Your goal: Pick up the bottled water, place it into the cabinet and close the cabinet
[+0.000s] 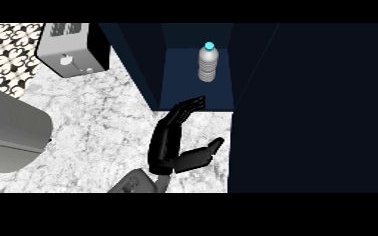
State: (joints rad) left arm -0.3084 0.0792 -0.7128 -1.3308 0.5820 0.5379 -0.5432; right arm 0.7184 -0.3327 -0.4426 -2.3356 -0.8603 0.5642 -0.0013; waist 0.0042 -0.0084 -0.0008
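Bottled water point(208, 65) inside the open cabinet point(181, 82), standing on the blue floor toward the back. Upright by the look of it, light blue cap at the top. Long axis running up and down in the head view, cap end pointing to the far side and away from the robot. Clear ribbed body, touching neither side wall, nearer the right wall than the left.

Left hand point(166, 145) below the cabinet mouth, over the marble counter point(96, 110). Wide open and holding nothing. Fingers point(184, 109) gently curved and close together, pointing up the view toward the cabinet, tips just across the front edge of the blue floor. Thumb point(210, 148) spread out to the right, clear of the fingers. Well apart from the bottled water, with bare cabinet floor between the two. Grey forearm point(136, 182) coming in from the lower edge, left of centre.

Large dark cabinet door point(303, 105) filling the right side of the view. Toaster point(70, 50) at upper left on the counter, just beside the cabinet's left side. Patterned black-and-white tiles point(15, 50) left of it. Grey rounded object point(18, 135) at the left edge, cut off by the view, too little visible to name.
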